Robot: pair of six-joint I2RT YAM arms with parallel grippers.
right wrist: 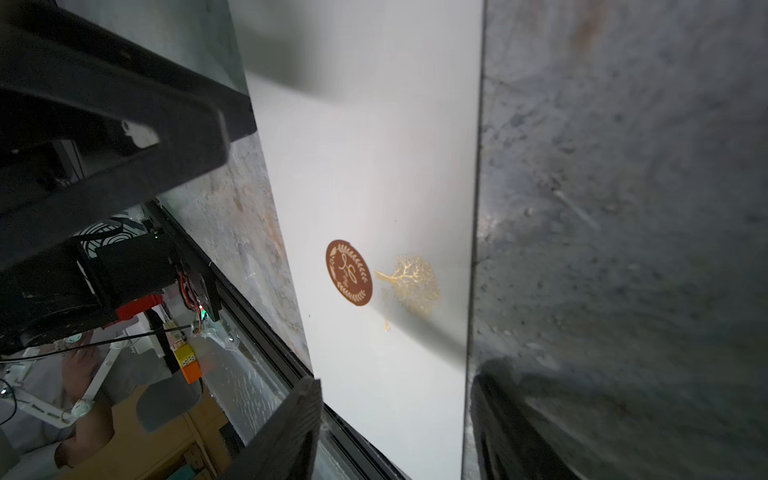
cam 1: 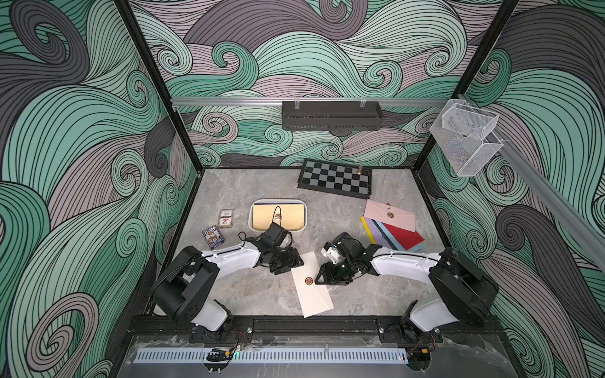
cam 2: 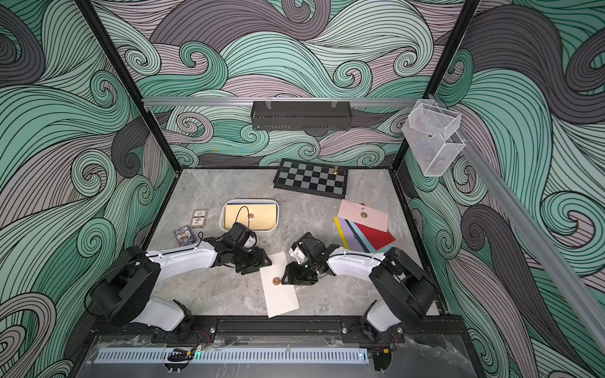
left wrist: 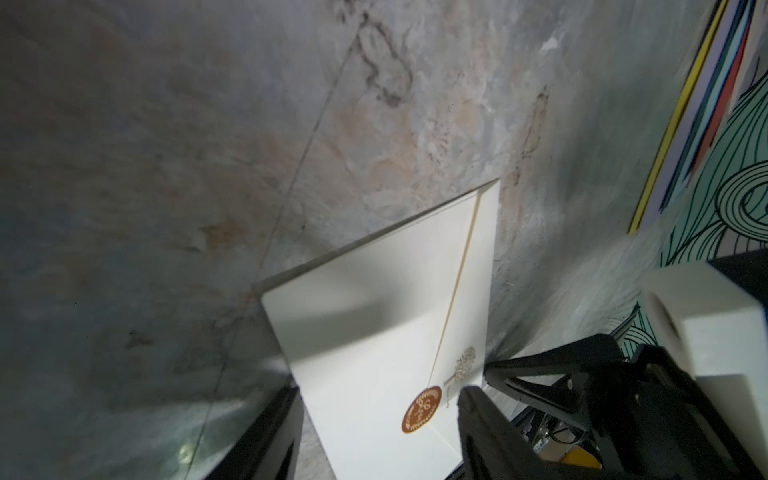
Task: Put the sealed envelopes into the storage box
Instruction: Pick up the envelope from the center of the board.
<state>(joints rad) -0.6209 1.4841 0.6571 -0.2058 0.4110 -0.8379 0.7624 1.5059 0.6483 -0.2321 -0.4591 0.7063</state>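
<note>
A cream sealed envelope [cam 1: 312, 294] [cam 2: 281, 294] with a brown seal sticker lies on the table between my two arms. My left gripper [cam 1: 289, 265] [left wrist: 374, 436] is open at the envelope's far left corner, its fingers either side of the envelope [left wrist: 374, 332]. On the envelope's right edge, by the sticker, my right gripper [cam 1: 322, 278] [right wrist: 395, 432] is open over the envelope [right wrist: 374, 166]. The white storage box [cam 1: 277, 201] [cam 2: 252, 201] stands behind the left gripper with a yellow envelope [cam 1: 291, 217] on top inside. Several coloured envelopes [cam 1: 397, 236] lie fanned at the right, a pink one [cam 1: 388, 212] uppermost.
Two card packs [cam 1: 226, 218] [cam 1: 212, 237] lie left of the box. A chessboard [cam 1: 335, 178] with one piece sits at the back. A black tray [cam 1: 330, 114] hangs on the rear wall and a clear mesh bin [cam 1: 465, 134] on the right rail.
</note>
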